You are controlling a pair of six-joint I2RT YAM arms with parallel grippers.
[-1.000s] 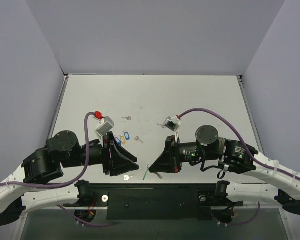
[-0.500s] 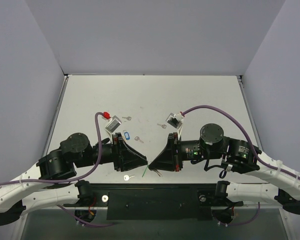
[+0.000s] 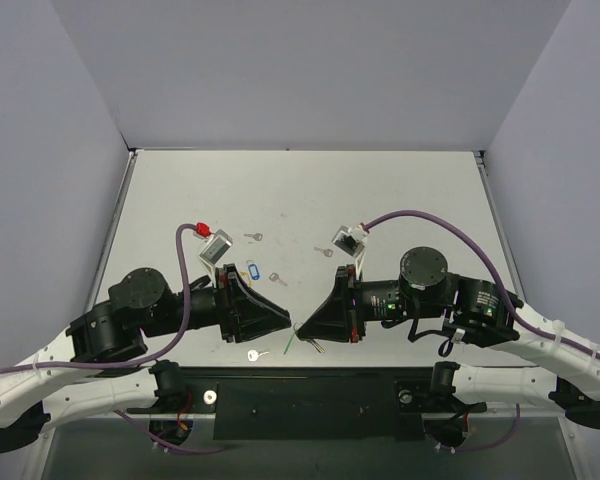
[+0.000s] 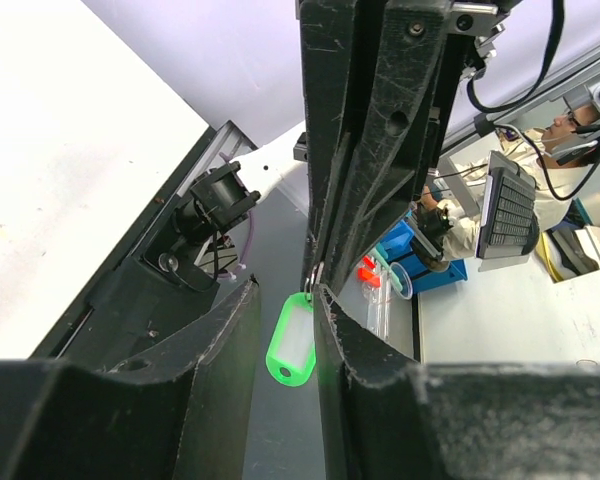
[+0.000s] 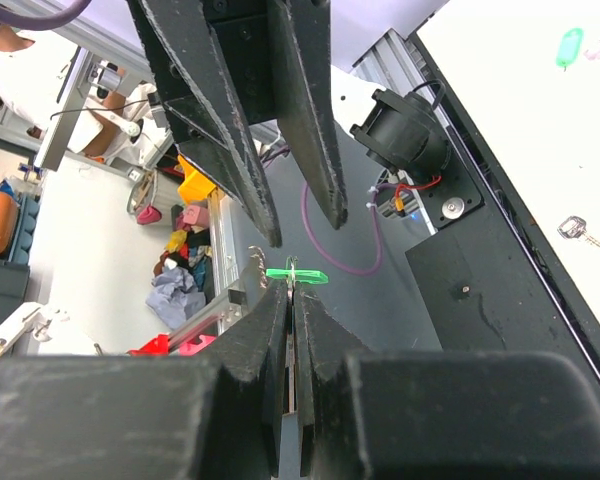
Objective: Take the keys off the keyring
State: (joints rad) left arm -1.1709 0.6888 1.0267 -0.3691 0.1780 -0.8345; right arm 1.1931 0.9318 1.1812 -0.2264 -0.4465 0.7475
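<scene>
**A:** Keyring (image 3: 290, 345) from overhead is only a thin green sliver, edge-on, where the two grippers meet nose to nose above the near part of the desk (image 3: 410, 190).

**B:** And the grippers from up there?

**A:** The left gripper (image 3: 288, 324) and right gripper (image 3: 302, 329) point at each other, tips almost touching. How far either is open I cannot tell from this view. A loose silver key (image 3: 252, 354) lies on the desk near the sliver, to its left. A blue tag (image 3: 251, 270) lies farther up, beside the left arm.

**B:** Left wrist camera?

**A:** The keyring (image 4: 292, 340) hangs upright between the fingers of the left gripper (image 4: 285, 300), which stand partly apart. A gap shows on the tag's left side. Whether its right edge touches the other finger I cannot tell. The right gripper (image 4: 317, 268) comes in from above, pinched shut on the thin metal ring at the tag's top.

**B:** Right wrist camera?

**A:** The right gripper (image 5: 292, 305) has its fingers pressed together on the ring, with the keyring (image 5: 300, 274) edge-on just past the tips. The left gripper (image 5: 305, 232) stands with its fingers apart beyond it. Whether a key hangs on the ring I cannot tell.
</scene>
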